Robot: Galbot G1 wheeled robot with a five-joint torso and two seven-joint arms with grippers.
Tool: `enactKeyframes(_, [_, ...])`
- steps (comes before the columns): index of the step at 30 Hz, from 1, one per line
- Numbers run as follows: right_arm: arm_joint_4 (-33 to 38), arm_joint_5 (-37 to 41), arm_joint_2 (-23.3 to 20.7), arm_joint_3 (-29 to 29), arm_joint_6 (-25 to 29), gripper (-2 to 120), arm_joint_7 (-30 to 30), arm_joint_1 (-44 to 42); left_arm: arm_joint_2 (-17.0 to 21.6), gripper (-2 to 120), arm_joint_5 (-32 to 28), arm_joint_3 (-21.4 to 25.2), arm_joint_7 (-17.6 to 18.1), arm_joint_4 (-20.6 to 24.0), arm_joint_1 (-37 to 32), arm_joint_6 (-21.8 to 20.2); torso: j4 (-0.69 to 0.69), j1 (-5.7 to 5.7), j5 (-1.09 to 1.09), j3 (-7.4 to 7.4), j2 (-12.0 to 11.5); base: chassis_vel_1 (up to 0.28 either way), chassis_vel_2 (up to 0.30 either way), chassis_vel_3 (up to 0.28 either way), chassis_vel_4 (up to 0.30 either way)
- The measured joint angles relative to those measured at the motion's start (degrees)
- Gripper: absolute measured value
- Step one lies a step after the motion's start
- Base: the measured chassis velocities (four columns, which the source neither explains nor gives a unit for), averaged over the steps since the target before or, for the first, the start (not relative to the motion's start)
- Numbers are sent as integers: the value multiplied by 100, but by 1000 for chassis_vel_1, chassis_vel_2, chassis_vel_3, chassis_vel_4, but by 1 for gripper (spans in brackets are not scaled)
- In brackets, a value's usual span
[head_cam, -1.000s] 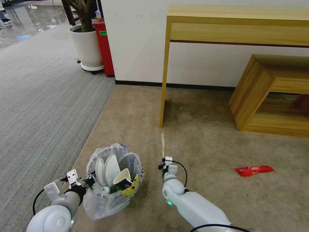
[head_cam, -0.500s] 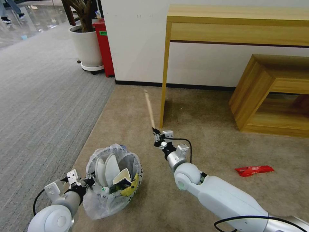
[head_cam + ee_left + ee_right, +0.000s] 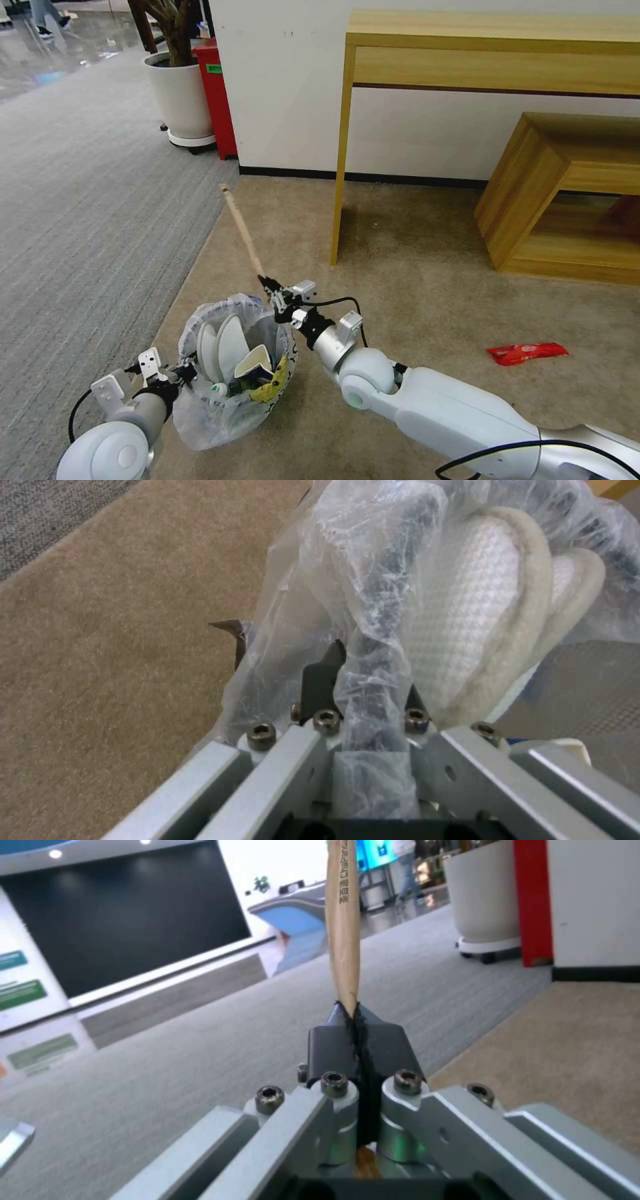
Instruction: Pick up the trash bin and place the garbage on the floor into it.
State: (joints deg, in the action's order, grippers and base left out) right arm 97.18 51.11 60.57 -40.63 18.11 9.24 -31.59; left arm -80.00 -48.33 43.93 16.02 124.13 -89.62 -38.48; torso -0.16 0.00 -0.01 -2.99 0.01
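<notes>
The right pincer (image 3: 270,287) clenched the light, stiff wooden stick (image 3: 243,230) at its end; the left pincer (image 3: 181,375) gripped the trash bin's (image 3: 237,373) soft rim.

A white wall (image 3: 293,80) with a dark skirting is seen behind beige carpet (image 3: 413,267), bordered by grey striped carpet (image 3: 87,200). A wooden table (image 3: 493,47), a low wooden shelf (image 3: 567,193), a potted plant (image 3: 179,93) and a red cabinet (image 3: 217,93) are set against the wall.

Flat beige-tan short-pile carpet floor (image 3: 413,280); flat red plastic wrapper (image 3: 527,352) lying on it, well right of the light wooden table's leg (image 3: 341,167).
</notes>
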Motion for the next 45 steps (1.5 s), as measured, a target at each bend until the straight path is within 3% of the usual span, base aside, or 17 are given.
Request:
enactKeyframes(26, [-445, -437, -46, -479, 267, 3, -167, -53, 71, 1, -114, 36, 77, 55, 28, -15, 0, 0, 1, 0, 0, 0, 0, 0, 0])
enactKeyframes(45, [-528, -627, -71, -509, 325, 75, -211, -31, 85, 1, -137, 39, 96, 0, 83, -15, 0, 0, 1, 0, 0, 0, 0, 0, 0])
